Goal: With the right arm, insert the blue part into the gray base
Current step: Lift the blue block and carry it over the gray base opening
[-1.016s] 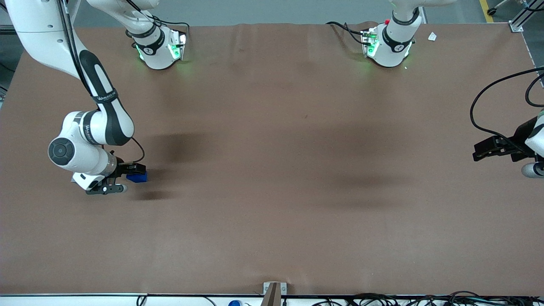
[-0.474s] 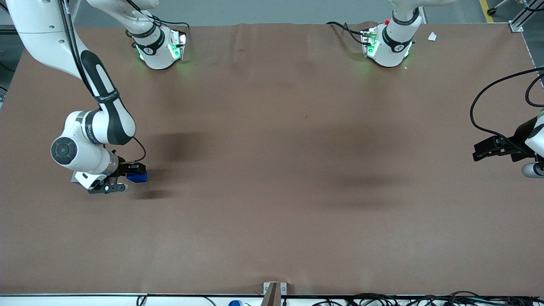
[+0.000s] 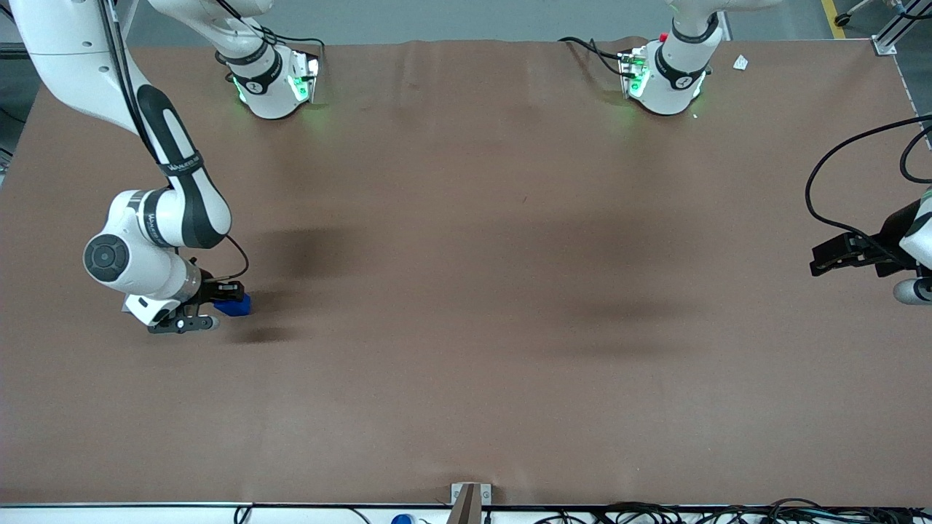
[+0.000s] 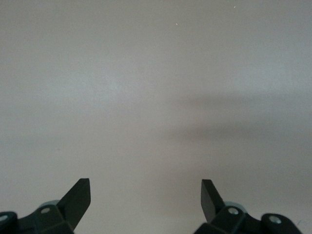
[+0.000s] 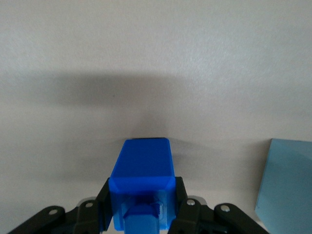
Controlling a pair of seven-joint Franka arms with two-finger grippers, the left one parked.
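Observation:
My right arm's gripper point(image 3: 230, 298) is shut on the blue part point(image 3: 234, 306), low over the brown table near the working arm's end. In the right wrist view the blue part point(image 5: 142, 174) sits between the black fingers point(image 5: 103, 201) of the gripper point(image 5: 141, 191), which press on both its sides; its stud faces the camera. A pale blue-gray flat-faced block point(image 5: 285, 187) beside the gripper looks like the gray base, cut off by the frame edge. In the front view the base is almost wholly hidden under the arm's wrist; only a gray sliver point(image 3: 125, 308) shows.
The brown table point(image 3: 466, 291) spreads wide toward the parked arm's end. Two arm bases point(image 3: 273, 80) stand at the table edge farthest from the front camera. Cables and a bracket point(image 3: 470, 498) lie at the nearest edge.
The right arm's wrist has shifted very slightly; the blue part is now gripped at nearly the same spot, a touch lower in the front view.

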